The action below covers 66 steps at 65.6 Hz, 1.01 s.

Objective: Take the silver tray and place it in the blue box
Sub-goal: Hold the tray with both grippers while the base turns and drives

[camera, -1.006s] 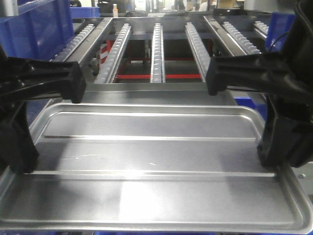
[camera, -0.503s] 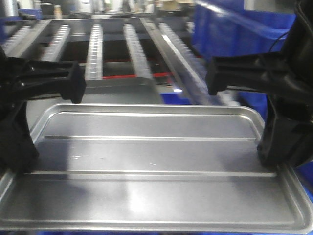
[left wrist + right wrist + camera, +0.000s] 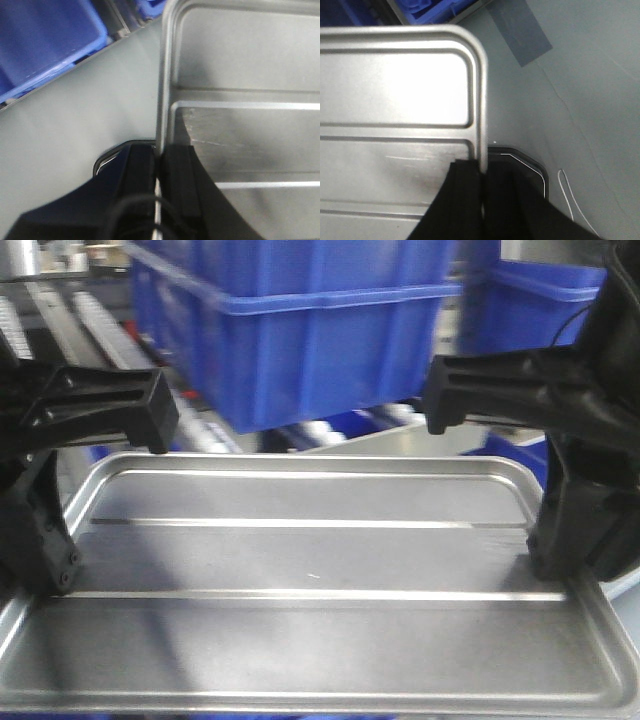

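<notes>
- Left gripper (image 3: 159,159) is clamped on the left rim of the silver tray (image 3: 310,560). One black finger sits outside the raised rim and the other inside, with the thin metal edge running between them.
- Right gripper (image 3: 482,172) pinches the opposite short rim the same way, just behind a rounded corner, so each arm carries one end.
- Gripping both short sides at matching spots looks deliberate. A wide, shallow sheet held from one end would likely sag or twist, while two mirrored grips let it ride flat.
- Between the grippers the tray lies level and open side up, its two long ridges running from arm to arm.
- Both wrist views show grey floor (image 3: 75,115) past the rim rather than a supporting surface. I judge the tray to be carried in the air, not in the box.
- Beyond the tray's far edge stands the blue box (image 3: 320,340), blurred, its thick lipped rim towards the robot. Tray and box are apart.
- Another blue bin (image 3: 525,310) sits to the right of the box, and a grey tape patch (image 3: 520,30) marks the floor.
- Next, I judge, the arms must keep the tray level and both ends held while I turn on past the box.
</notes>
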{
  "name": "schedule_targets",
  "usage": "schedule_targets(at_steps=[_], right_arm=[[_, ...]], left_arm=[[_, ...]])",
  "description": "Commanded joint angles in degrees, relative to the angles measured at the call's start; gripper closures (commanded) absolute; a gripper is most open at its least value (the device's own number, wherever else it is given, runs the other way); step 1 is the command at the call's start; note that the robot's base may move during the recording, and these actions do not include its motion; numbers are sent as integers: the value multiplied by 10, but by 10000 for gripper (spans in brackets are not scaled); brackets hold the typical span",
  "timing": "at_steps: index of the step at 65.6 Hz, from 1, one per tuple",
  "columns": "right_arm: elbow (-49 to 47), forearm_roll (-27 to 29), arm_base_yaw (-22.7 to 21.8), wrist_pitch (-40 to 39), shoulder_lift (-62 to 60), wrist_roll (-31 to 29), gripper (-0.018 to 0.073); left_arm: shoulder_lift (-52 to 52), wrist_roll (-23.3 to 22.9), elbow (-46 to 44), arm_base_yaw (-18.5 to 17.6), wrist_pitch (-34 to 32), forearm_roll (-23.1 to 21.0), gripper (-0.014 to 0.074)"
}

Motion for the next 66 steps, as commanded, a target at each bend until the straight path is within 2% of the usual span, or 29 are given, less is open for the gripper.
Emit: schedule_targets(at_steps=[1,66], right_arm=[[-11,-26,-1,8,-11,-2,503],[-11,-26,-1,8,-11,-2,503]], left_arm=[[-11,-6,-11,-2,9,17,604],[-10,-6,-11,-2,9,17,604]])
